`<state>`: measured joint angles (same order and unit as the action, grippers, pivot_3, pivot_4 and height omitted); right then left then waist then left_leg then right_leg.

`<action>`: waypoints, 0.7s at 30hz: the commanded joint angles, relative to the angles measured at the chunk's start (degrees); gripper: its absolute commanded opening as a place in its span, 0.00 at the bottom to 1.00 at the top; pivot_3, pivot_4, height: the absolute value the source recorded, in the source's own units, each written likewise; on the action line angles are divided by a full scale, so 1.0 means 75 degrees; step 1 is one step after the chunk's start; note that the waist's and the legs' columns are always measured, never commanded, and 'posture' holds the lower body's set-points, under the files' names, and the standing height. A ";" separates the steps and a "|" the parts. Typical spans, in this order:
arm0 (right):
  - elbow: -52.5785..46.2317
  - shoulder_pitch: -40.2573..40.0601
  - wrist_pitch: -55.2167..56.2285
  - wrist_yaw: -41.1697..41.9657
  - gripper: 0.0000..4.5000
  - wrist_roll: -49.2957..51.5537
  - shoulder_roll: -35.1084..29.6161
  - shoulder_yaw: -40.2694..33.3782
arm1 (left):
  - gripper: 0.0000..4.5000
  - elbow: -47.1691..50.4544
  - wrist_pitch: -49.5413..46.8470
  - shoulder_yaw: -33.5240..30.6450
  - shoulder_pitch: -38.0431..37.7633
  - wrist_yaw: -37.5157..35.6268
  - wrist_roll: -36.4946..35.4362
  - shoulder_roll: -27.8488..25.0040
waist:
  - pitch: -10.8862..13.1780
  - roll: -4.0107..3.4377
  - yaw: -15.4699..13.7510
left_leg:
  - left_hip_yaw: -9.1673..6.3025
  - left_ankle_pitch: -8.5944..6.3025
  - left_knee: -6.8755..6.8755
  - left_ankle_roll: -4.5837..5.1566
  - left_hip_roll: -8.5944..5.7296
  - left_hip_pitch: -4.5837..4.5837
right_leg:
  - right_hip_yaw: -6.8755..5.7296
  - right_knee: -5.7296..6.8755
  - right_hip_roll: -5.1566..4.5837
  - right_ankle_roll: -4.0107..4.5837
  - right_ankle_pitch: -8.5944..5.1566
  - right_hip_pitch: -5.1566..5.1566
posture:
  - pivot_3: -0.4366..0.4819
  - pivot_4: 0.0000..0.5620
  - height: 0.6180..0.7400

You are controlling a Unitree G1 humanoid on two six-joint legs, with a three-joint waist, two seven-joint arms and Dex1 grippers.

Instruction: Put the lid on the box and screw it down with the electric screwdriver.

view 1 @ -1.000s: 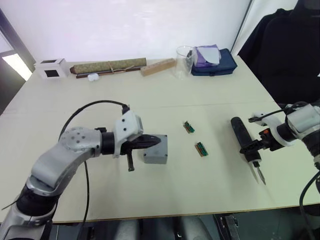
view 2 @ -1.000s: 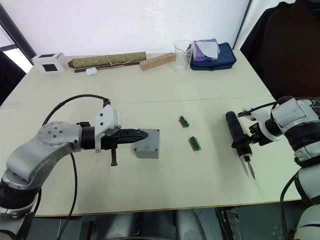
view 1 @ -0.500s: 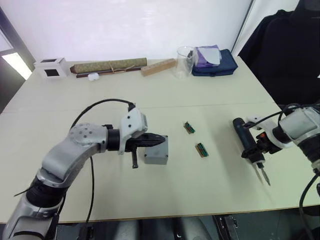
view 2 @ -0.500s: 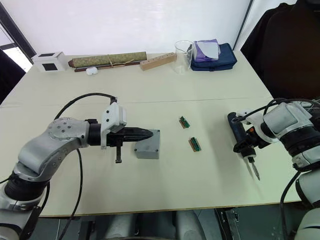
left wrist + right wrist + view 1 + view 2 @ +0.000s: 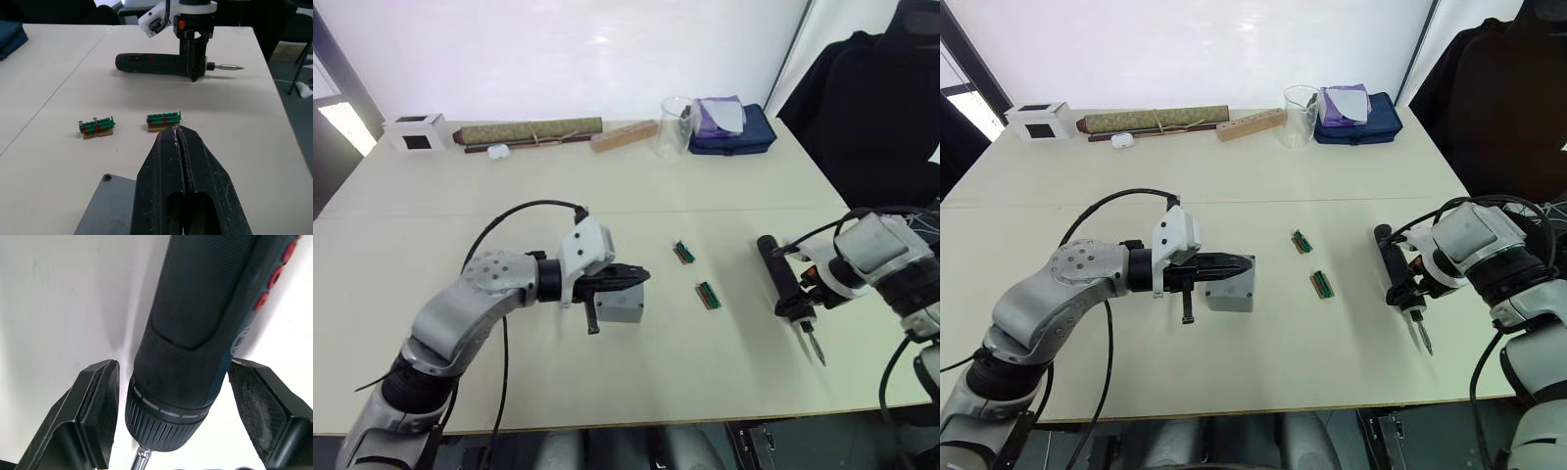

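**On the table: closed grey box centre-left, screwdriver at right**

Near the table's [image 5: 1263, 181] front half, the left gripper [image 5: 1239, 262] hovers over the lid [image 5: 1239, 276], which already sits on the box [image 5: 1229, 299]; its fingers are pressed together, holding nothing. Bare tabletop lies open on all sides of the box. Two small green connectors [image 5: 1322, 282] lie between box and electric screwdriver [image 5: 1398, 284]. The right gripper [image 5: 1410, 292] straddles the screwdriver's bit end, fingers [image 5: 95, 409] spread apart, not touching it. Whether the lid sits fully flush cannot be told.
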<state>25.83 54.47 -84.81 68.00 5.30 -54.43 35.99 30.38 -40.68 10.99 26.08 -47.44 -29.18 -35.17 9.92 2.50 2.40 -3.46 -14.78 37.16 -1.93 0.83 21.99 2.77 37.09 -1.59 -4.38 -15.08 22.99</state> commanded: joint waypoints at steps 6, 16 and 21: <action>-0.0480 -0.0178 -0.0225 0.0023 0.53 0.0446 0.0144 0.0993 | 0.00 0.0404 -0.0029 -0.0064 -0.0233 0.0382 -0.0066 0.0210 | 0.0003 -0.0002 -0.0020 | 0.0001 -0.0004 -0.0019 -0.0001 0.0000 -0.0059 | 0.0003 -0.0011 -0.0003 0.0001 -0.0007 -0.0050 | 0.48 0.27 1.00; -0.0622 -0.0133 -0.0595 -0.0222 0.48 0.0831 0.0294 0.0668 | 0.00 0.0256 0.0033 -0.0132 -0.0168 0.0340 -0.0029 0.0169 | 0.0004 -0.0004 0.0003 | -0.0005 -0.0007 -0.0032 0.0005 0.0004 -0.0064 | -0.0003 -0.0006 0.0005 -0.0004 -0.0007 -0.0046 | 0.48 0.27 1.00; 0.0932 0.0634 0.0204 -0.0678 0.47 0.0522 0.0741 -0.0402 | 0.00 -0.0080 0.0121 -0.0205 -0.0009 0.0100 -0.0018 0.0053 | 0.0004 0.0002 0.0079 | 0.0005 -0.0008 -0.0036 0.0006 0.0011 -0.0073 | 0.0003 -0.0008 0.0012 0.0002 -0.0007 -0.0045 | 0.48 0.27 1.00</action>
<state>30.47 57.77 -86.87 63.29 7.81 -50.97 35.69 29.42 -40.85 10.71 25.07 -46.08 -29.19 -34.56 9.95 2.52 3.00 -3.38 -14.84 36.89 -1.88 0.91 21.45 2.84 37.03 -1.51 -4.32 -15.12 22.66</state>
